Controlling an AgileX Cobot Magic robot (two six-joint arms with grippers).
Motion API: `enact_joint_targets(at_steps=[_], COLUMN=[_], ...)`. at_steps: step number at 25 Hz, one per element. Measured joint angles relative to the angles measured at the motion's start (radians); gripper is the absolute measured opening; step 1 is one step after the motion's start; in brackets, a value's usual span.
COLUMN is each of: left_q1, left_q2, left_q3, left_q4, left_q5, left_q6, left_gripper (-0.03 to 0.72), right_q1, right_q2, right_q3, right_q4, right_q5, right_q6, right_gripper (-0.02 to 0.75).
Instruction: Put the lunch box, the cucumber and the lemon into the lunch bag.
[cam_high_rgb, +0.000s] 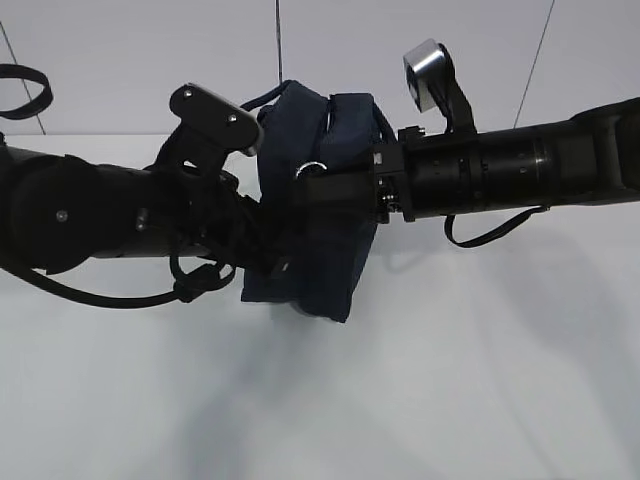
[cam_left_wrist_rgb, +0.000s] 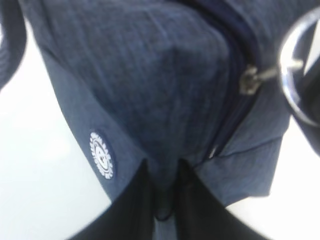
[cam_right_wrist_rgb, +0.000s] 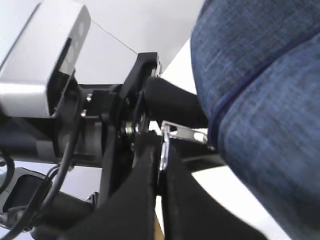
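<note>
Left gripper (cam_left_wrist_rgb: 165, 200): at the left-centre of the exterior view, its two dark fingers (cam_left_wrist_rgb: 132, 210) pinch a fold of the bag's fabric at the lower side.
Lunch bag (cam_high_rgb: 320, 200): in the middle of the frame, on the white table (cam_high_rgb: 450, 380), between both arms; white round logo (cam_left_wrist_rgb: 101, 154) on its side.
Zipper (cam_left_wrist_rgb: 247, 82): on top of the bag, with a silver ring pull (cam_left_wrist_rgb: 295, 75).
Right gripper (cam_right_wrist_rgb: 162, 165): comes from the right; jaws clenched on a small metal piece of the ring pull.
</note>
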Motion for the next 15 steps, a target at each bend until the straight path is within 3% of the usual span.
enact_joint_targets(at_steps=[3, 15], left_q1=[0.000, 0.000], left_q2=[0.002, 0.002], left_q3=[0.000, 0.000], left_q4=[0.000, -0.002], left_q5=[0.004, 0.067], left_q6=[0.002, 0.002], left_gripper=[0.013, 0.002], right_q1=[0.000, 0.000], right_q2=[0.000, -0.002], right_q3=[0.000, -0.028], right_q4=[0.000, 0.015], right_q5=[0.000, 0.000], right_q6=[0.017, 0.058], right_gripper=[0.001, 0.001])
